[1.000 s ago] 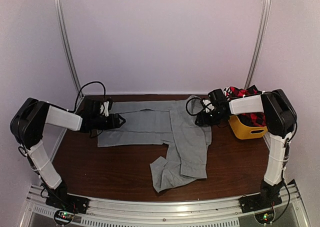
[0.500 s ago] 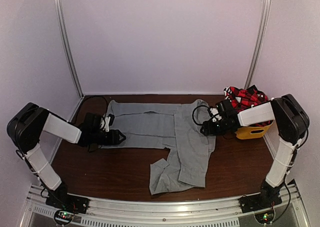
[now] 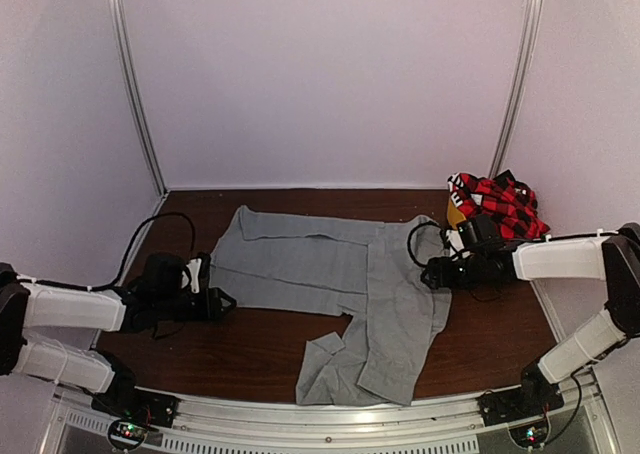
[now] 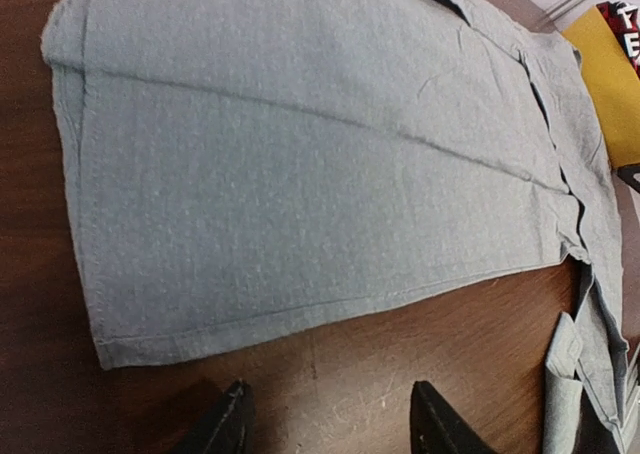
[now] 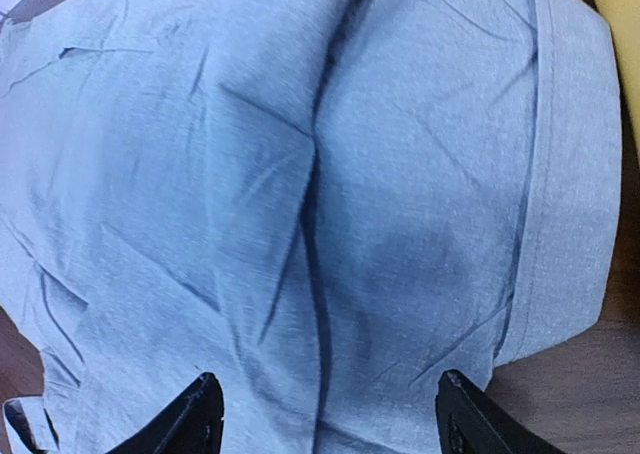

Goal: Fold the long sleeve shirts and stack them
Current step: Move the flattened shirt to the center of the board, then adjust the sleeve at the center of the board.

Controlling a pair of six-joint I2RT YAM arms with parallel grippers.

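At the left side of the table (image 3: 250,359), the left gripper (image 3: 215,302) hovers over bare wood just beside the left hem of the grey shirt (image 3: 330,274), fingers apart and empty. The shirt lies spread across the middle. At the right, the right gripper (image 3: 430,272) is above the cloth, fingers also apart. The plaid shirt (image 3: 495,202) is heaped on the yellow tub (image 4: 605,84), far right. The left fingers may close short of the hem and catch nothing. The right ones may pinch several layers, which would drag the fold crooked.
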